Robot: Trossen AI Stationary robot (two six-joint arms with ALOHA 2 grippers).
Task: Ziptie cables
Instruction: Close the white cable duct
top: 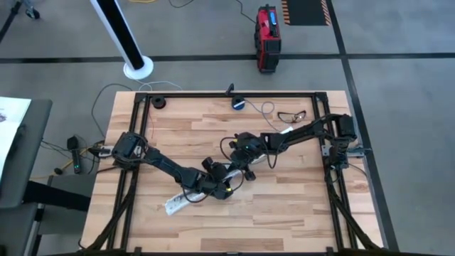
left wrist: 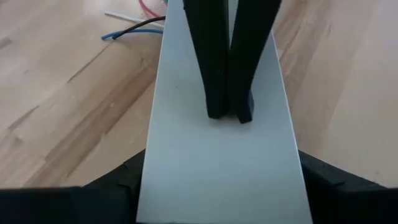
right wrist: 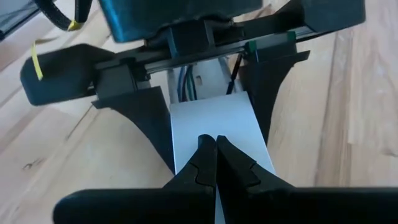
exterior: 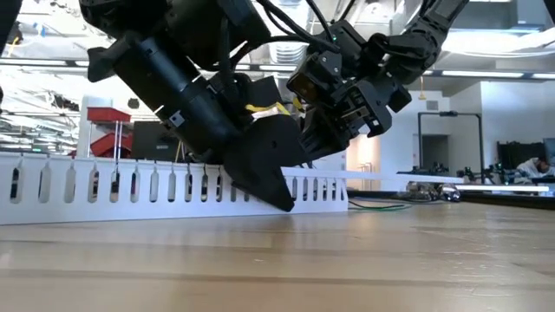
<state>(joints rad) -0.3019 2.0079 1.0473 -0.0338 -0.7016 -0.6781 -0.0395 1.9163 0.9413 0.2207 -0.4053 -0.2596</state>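
Note:
A long white perforated duct lies slantwise on the wooden table; its slotted wall faces the low view. My left gripper straddles the duct near its far end, one finger on each long side. My right gripper is shut, tips down on the duct's flat white top, facing the left one. Dark cables show in the duct's channel beyond the flat top. Thin coloured wire ends lie on the table past the duct. A pair of dark-framed glasses lies at the far right. My left gripper takes the duct between its two wide-set fingers, one on each long side; the duct fills the gap between them. The fingers slant down from the table's left and lie across the duct, which rests on the table. My right gripper presses its shut fingertips on the middle of the duct's flat top. The fingers slant down from the table's right. The duct stays flat on the table under them.
A second white strip lies under the right arm. A small round blue-black device with a pale cord sits at the far edge. A red case stands on the floor beyond the table. Bare wood lies toward the near edge.

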